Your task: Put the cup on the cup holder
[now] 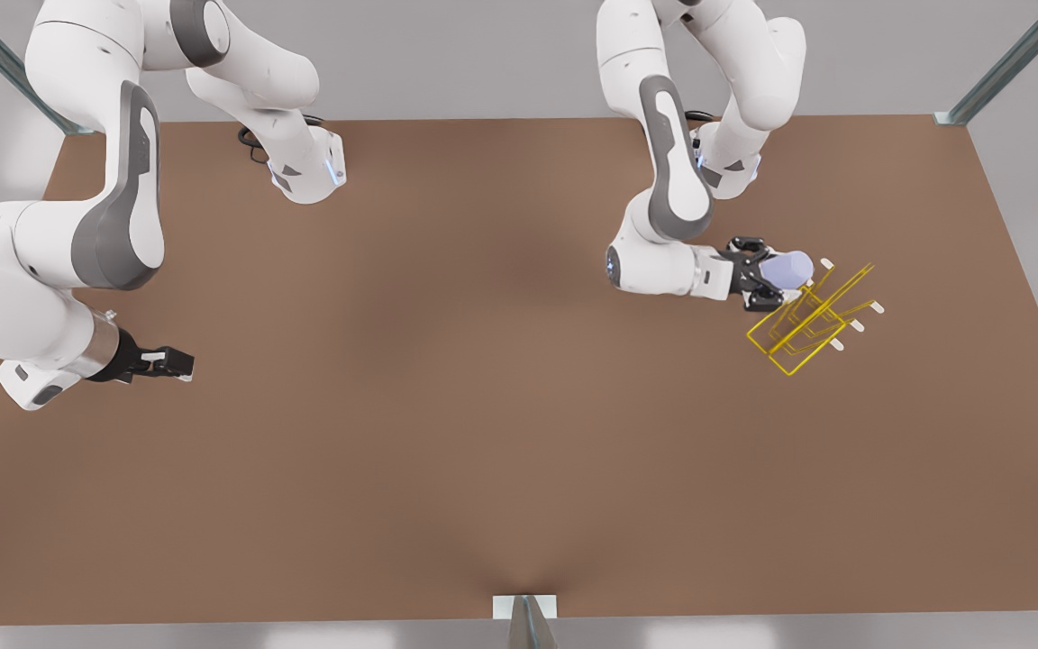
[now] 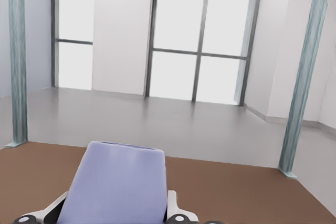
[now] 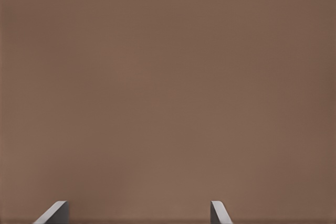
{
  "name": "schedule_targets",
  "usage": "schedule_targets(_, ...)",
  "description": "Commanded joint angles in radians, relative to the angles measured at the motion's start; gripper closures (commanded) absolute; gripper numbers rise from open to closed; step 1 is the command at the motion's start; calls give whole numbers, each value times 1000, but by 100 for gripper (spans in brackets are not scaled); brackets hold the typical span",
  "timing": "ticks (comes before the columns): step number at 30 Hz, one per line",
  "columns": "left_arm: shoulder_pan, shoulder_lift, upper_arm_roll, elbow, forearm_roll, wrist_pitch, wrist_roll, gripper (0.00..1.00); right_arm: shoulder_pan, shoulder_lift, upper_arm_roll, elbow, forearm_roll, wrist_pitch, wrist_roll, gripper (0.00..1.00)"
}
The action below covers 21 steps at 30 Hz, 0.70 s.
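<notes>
The lavender-blue cup (image 1: 789, 269) is held sideways in my left gripper (image 1: 767, 273), which is shut on it at the front view's right. In the left wrist view the cup (image 2: 115, 187) stands between the two fingers (image 2: 177, 214), its far end pointing away from the wrist. The cup hangs at the upper left end of the yellow wire cup holder (image 1: 812, 324), close to its white-tipped prongs; I cannot tell whether they touch. My right gripper (image 1: 178, 362) waits open over the table at the front view's left, its fingertips (image 3: 55, 212) wide apart with nothing between them.
The brown table (image 1: 483, 406) stretches wide between the two arms. Metal frame posts (image 1: 1006, 63) stand at its corners, and a bracket (image 1: 525, 613) sits at the middle of the near edge. The holder stands near the table's right edge.
</notes>
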Motion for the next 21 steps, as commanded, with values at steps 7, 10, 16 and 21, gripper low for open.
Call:
schedule_targets(7, -38, 63, -32, -167, 55, 225, -116, 23, 0, -1, 0, 1, 2, 0, -3, 0)
schedule_targets(10, -33, 57, -76, -182, 29, 252, -182, 23, 0, -1, 0, 1, 2, 0, -3, 0)
schedule_targets(16, -7, 80, -84, -191, 35, 295, -176, 23, 0, -1, 0, 1, 0, 0, -3, 0)
schedule_targets(21, 2, 98, -84, -193, 36, 317, -180, 23, -2, -1, -1, 1, 0, 0, -5, 0)
